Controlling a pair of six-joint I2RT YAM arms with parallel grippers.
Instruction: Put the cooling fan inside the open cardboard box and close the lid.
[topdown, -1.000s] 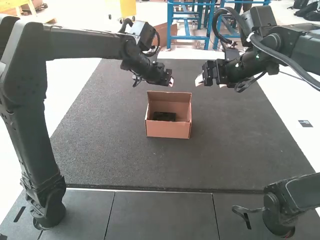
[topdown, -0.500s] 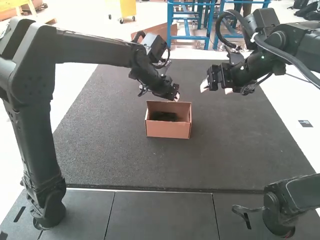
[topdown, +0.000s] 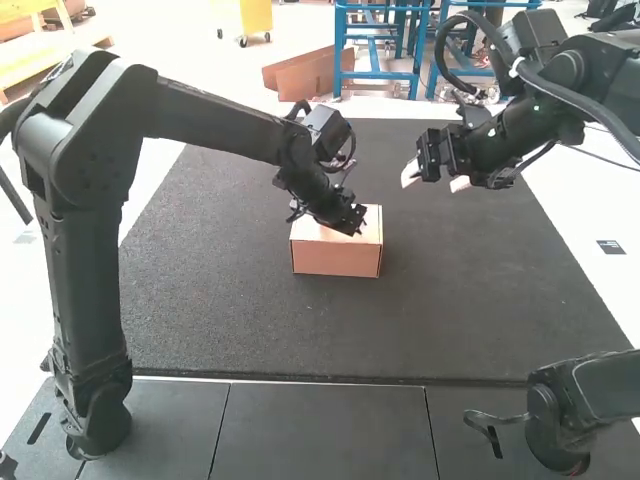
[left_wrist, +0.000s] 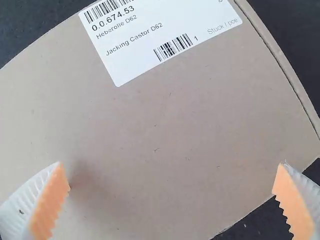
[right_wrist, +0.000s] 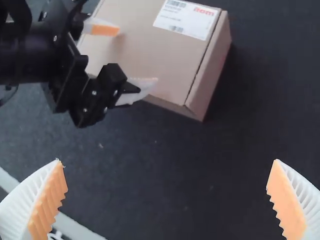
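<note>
The cardboard box (topdown: 336, 252) stands in the middle of the dark mat with its lid (left_wrist: 165, 145) lying flat over the top, hiding the inside. A white label (left_wrist: 155, 35) is stuck on the lid. My left gripper (topdown: 348, 218) rests on the lid with its fingers (left_wrist: 47, 202) spread wide open against the cardboard. In the right wrist view the left gripper (right_wrist: 122, 57) sits over the lid's edge on the box (right_wrist: 200, 75). My right gripper (topdown: 430, 177) hangs open in the air behind and to the right of the box, holding nothing.
A dark mat (topdown: 200, 280) covers the table around the box. The black base plates (topdown: 320, 430) lie along the near edge. A small dark tag (topdown: 611, 246) lies on the white surface at the right.
The left gripper came down from behind the box onto its top, and the lid went from upright to flat, covering the dark fan. The right gripper drew back slightly to the right.
</note>
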